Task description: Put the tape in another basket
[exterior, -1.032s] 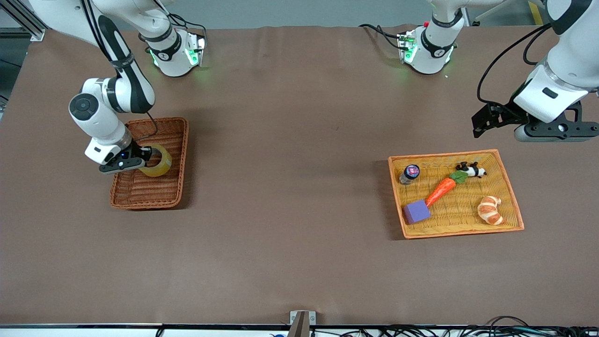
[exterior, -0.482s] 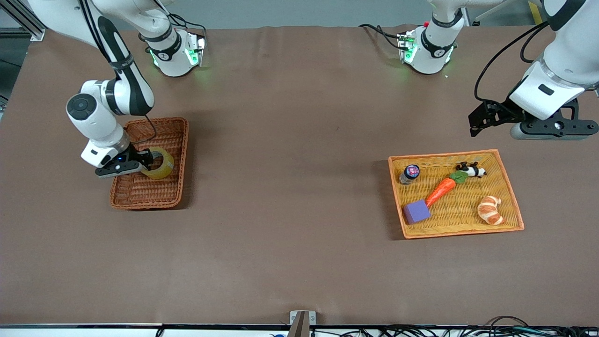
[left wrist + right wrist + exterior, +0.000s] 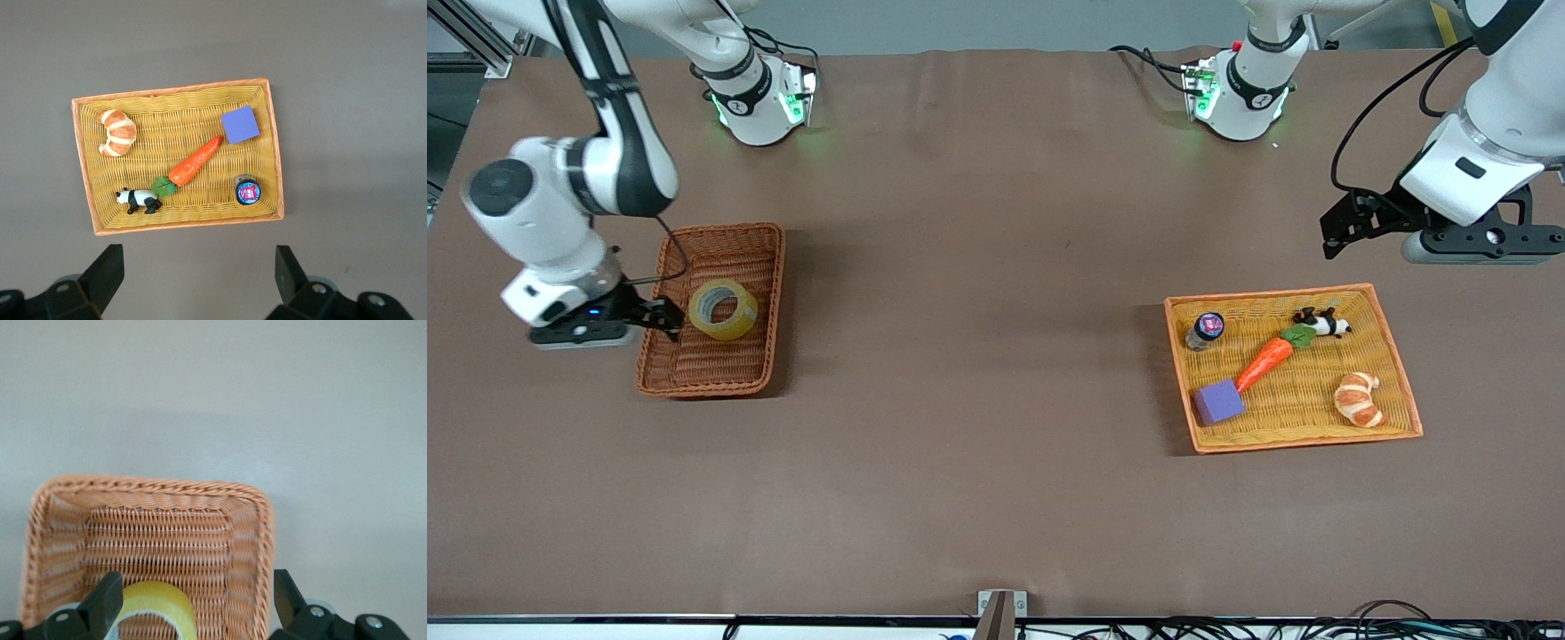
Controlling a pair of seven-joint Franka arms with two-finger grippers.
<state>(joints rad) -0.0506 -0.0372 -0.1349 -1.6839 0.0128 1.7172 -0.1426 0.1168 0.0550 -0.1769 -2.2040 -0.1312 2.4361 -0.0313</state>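
Well, my right gripper (image 3: 665, 317) comes first, hanging with its fingers spread and nothing between them over the rim of the basket (image 3: 769, 293) at the right arm's end of the table. Just off my fingertips, inside that basket, the tape (image 3: 723, 309) lies flat with its hole facing up, free of my grip. I judge it light and stiff, a hard ring with a smooth, rather slippery outer face. The surest hold looks to be one finger down the core and one outside the wall, pinching the band. Toward the other end, my left gripper (image 3: 1352, 222) waits spread and empty above the table, beside the tray (image 3: 1400, 366) of carrot (image 3: 1264, 363), croissant (image 3: 1358, 399) and panda (image 3: 1323, 323).
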